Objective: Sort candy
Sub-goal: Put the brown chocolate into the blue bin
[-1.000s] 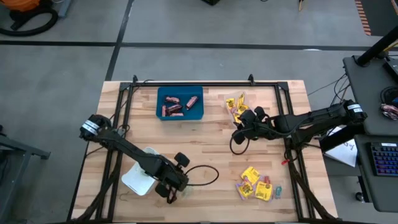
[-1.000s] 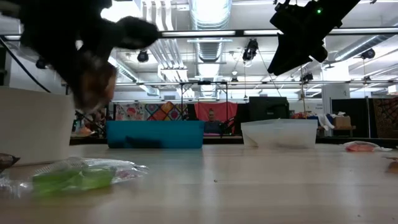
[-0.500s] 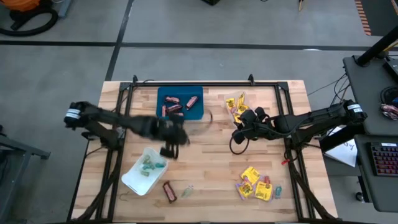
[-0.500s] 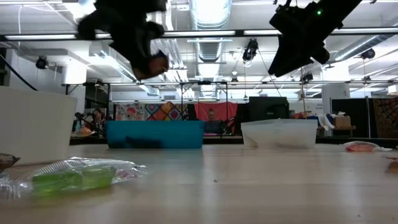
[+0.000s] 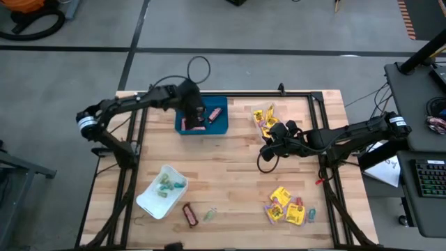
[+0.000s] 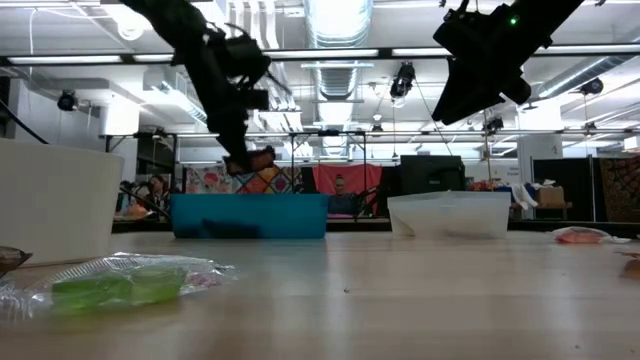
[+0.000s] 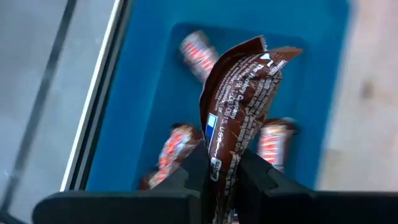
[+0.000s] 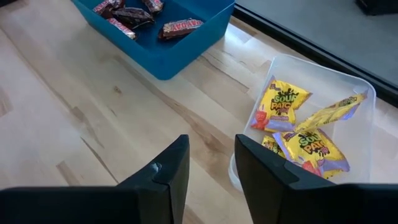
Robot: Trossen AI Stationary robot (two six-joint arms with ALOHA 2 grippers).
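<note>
In the high view I could not make out the left gripper [image 5: 197,120] fingers; the arm covered part of the blue tray [image 5: 217,127]. The brown-red mini bar [image 7: 239,112] hid its lower end between the fingers [image 7: 198,167] in the left wrist view. The clear tray [image 8: 367,149] was partly hidden by the gripper in the right wrist picture. The pastel sweets [image 5: 168,185] were too small to tell apart.

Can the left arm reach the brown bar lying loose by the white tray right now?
Probably not yet. The left gripper is shut on a brown mini bar above the blue tray; it must drop that first. The loose bar lies uncovered beside the white tray.
</note>
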